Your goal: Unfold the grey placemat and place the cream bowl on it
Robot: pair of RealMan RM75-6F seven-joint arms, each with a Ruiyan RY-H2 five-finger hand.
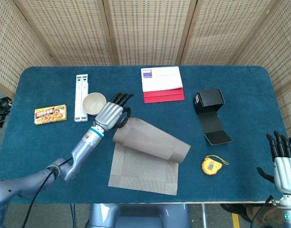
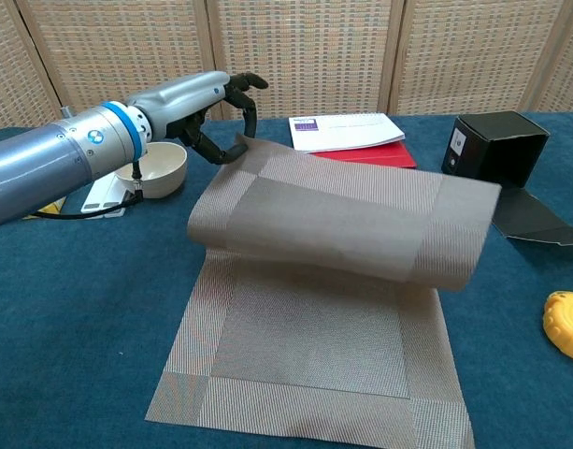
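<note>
The grey placemat [image 1: 145, 161] lies at the front middle of the blue table, its far half curled up and over the near half. My left hand [image 1: 111, 114] pinches the far left corner of that raised flap [image 2: 342, 215], holding it off the table; in the chest view the left hand [image 2: 216, 108] grips the corner between thumb and fingers. The cream bowl [image 1: 94, 103] stands upright just left of the hand, also seen as the cream bowl [image 2: 155, 168] behind my forearm. My right hand [image 1: 283, 156] hovers at the table's front right corner, fingers apart, holding nothing.
A white and red desk calendar [image 1: 162, 84] lies flat behind the mat. A black box [image 1: 209, 102] with an opened flap sits to the right, a yellow tape measure [image 1: 210, 166] near the mat's right edge. A white stand [image 1: 81, 97] and a yellow food packet [image 1: 50, 114] lie left.
</note>
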